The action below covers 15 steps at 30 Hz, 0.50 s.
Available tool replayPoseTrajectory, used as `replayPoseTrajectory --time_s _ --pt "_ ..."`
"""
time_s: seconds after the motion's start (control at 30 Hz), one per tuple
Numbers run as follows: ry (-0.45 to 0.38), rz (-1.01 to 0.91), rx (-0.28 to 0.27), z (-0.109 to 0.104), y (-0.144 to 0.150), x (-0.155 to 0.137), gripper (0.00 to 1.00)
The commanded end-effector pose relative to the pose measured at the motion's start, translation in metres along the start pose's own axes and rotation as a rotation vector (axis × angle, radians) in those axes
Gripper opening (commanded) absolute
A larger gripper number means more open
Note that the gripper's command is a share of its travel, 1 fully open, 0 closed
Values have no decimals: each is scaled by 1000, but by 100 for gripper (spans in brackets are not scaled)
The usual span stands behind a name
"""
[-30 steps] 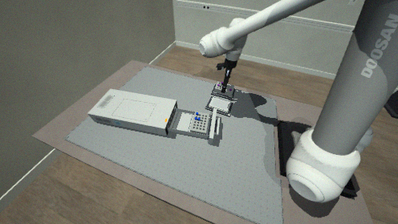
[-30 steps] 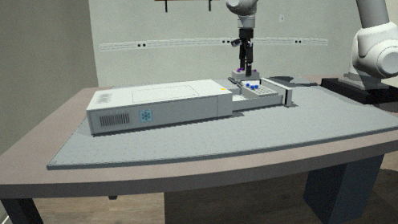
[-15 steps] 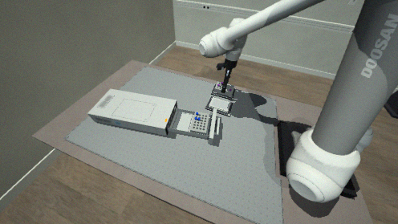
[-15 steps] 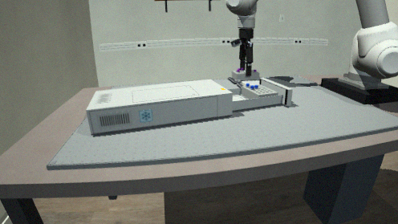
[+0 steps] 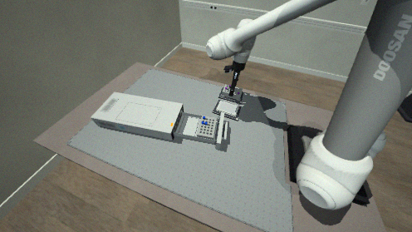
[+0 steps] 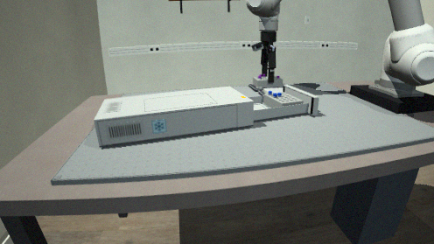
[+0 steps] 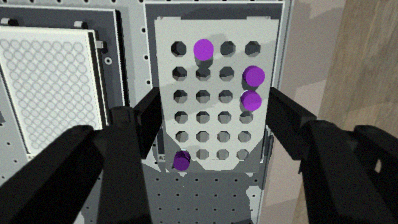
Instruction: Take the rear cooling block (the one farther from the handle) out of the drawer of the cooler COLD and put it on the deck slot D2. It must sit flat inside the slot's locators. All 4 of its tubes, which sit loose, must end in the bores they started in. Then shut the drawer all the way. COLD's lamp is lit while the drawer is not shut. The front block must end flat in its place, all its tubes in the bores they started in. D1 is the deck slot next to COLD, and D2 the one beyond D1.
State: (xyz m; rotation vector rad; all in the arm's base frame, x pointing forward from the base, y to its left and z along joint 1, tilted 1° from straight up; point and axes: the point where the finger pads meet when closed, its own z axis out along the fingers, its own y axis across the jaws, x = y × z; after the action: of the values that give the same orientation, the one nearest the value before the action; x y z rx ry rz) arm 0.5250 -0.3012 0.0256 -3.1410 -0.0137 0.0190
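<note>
The rear cooling block is in line with deck slot D2; whether it is fully down inside the locators cannot be told. Four purple-capped tubes stand in its bores, one at a near corner in shadow. My gripper is shut on this block, a finger at each long side. COLD has its lamp lit amber. Its drawer is out, with the front block near the handle; several blue caps show on it.
A white plate with a grid of wells sits in D1, between the drawer and D2. The drawer's handle stands upright at its front end. The table edge lies just beyond D2.
</note>
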Motion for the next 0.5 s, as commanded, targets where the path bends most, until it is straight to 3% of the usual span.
replayPoseTrajectory --time_s 0.0,0.2,0.47 --pt "1 0 -2 0 2 0 10" --pt "1 0 -2 0 2 0 10" --pt "1 0 -2 0 2 0 22"
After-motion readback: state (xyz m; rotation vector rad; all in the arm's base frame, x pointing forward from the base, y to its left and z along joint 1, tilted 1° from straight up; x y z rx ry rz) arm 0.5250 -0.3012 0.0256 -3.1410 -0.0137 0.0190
